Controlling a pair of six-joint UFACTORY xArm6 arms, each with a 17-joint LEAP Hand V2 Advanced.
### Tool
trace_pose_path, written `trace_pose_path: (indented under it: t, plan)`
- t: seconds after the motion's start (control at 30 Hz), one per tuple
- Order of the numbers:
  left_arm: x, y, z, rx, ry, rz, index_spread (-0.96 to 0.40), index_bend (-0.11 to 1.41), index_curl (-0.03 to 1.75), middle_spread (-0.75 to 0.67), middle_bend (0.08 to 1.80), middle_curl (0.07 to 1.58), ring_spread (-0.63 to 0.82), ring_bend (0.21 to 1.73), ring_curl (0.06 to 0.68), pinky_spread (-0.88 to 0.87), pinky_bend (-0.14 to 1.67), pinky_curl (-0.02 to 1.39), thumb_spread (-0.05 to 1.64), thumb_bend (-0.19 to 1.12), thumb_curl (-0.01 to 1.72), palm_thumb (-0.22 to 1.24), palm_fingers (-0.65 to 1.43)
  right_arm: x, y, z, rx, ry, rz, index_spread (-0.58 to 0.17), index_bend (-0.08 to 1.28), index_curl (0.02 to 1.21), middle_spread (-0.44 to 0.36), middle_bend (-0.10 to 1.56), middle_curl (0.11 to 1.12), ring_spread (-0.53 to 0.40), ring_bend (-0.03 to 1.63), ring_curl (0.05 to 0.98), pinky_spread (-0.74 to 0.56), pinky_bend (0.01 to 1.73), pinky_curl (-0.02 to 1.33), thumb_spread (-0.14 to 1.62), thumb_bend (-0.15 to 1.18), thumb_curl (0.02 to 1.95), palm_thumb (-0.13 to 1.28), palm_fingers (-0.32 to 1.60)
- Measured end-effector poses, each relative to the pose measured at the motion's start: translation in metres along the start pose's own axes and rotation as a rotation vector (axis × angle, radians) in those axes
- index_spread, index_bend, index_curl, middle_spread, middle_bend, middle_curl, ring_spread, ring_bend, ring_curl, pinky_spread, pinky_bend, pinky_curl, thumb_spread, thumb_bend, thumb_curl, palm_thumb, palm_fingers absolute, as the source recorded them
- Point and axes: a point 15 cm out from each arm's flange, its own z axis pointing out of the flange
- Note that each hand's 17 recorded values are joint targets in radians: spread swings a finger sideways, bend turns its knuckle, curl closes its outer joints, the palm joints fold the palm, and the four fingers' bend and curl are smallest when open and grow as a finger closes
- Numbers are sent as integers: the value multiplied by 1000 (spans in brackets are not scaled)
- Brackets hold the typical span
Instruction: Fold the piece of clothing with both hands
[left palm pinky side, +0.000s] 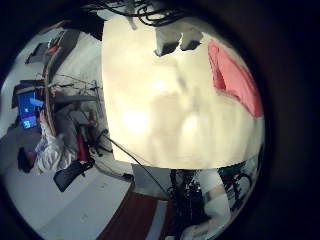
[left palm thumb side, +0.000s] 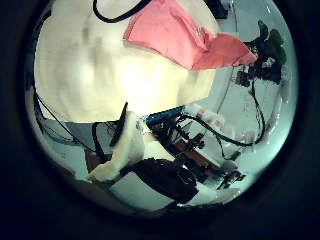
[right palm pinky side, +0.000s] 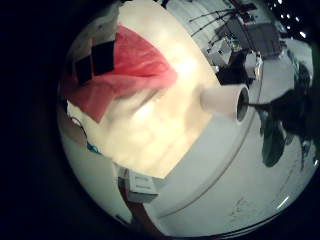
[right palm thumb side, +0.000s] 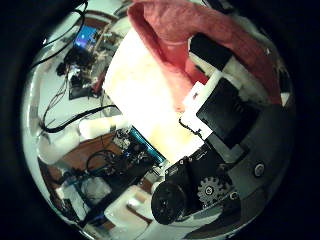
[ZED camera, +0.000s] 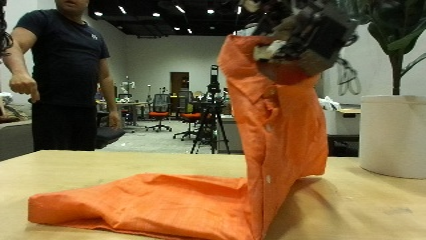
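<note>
An orange garment (ZED camera: 273, 130) is held up by one end from the pale table (ZED camera: 80, 170); its other end lies bunched on the tabletop (ZED camera: 147, 205). A hand (ZED camera: 304, 40) grips the raised top of the cloth. In the right thumb side palm view my right hand's fingers (right palm thumb side: 235, 85) curl on the garment (right palm thumb side: 180, 40), which is close to that palm. The left palm views show the garment (left palm pinky side: 235, 80) (left palm thumb side: 180, 40) from farther off. My left hand's fingers also show.
A white pot (ZED camera: 394, 135) with a green plant stands on the table beside the lifted cloth; it also shows in the right little finger side palm view (right palm pinky side: 225, 100). The table's front edge (ZED camera: 27, 228) is near the cloth.
</note>
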Motion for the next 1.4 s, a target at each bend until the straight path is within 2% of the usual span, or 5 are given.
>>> trace_pose_path:
  t: [0.5, 0.67, 0.9, 1.2, 1.4]
  plan:
    - [-1, 38, 12, -6, -3, -29, 147, 144, 239, 359, 187, 281, 570, 438, 236, 527, 378, 316, 1295, -11, 306, 508, -34, -113, -168, 96, 39, 24, -237, -299, 925, 940, -170, 1188, 859, -230, 1315, 689, -348, 1099, 823, 1213, -31, 673, 944, 1014]
    - [-3, 47, 13, -8, -19, -30, 143, 146, 241, 358, 189, 283, 572, 440, 234, 526, 378, 316, 1290, -11, 308, 516, -31, -116, -188, 107, 88, 24, -230, -325, 737, 899, -170, 1064, 804, -272, 1223, 649, -474, 892, 754, 1320, -14, 591, 891, 545]
    - [1, 58, 15, 7, -29, -32, 142, 145, 242, 358, 191, 288, 570, 448, 233, 525, 380, 317, 1288, -12, 308, 517, -27, -102, -185, 93, 123, -29, -181, -286, 316, 638, -52, 651, 623, -147, 953, 512, -25, 829, 673, 1274, -36, 509, 757, -108]
    - [18, 65, 9, 24, -28, -20, 142, 145, 242, 346, 194, 294, 567, 454, 232, 523, 383, 318, 1284, -10, 313, 531, -22, -59, -154, -9, 271, -6, -111, -278, 179, 474, 89, 383, 458, 126, 667, 372, 348, 718, 553, 1172, -22, 457, 695, -34]
    - [40, 70, -14, 64, -35, -4, 141, 147, 244, 344, 197, 300, 565, 457, 230, 518, 383, 318, 1283, -12, 314, 535, -14, -34, -61, -50, 146, -42, -26, -273, 153, 403, 130, 310, 404, 197, 499, 302, 384, 524, 446, 1190, -11, 440, 745, -115]
